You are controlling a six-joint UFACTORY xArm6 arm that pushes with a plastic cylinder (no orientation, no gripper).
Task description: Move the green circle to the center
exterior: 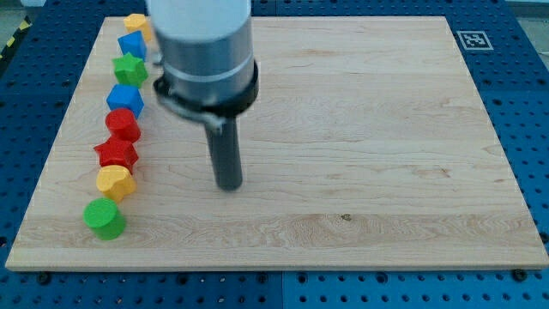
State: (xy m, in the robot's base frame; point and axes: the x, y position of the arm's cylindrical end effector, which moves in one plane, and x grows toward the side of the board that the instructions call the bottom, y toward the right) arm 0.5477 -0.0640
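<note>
Blocks run in a column down the view's left side of the wooden worktop [360, 129]. At its foot, nearest the view's bottom, sits the green circle [105, 219], with a yellow block [115, 182] just above it, then a red star [116, 154]. My tip [228, 184] is down on bare wood, well apart to the circle's right. No jaws on this end effector, just a rod, touching no block.
</note>
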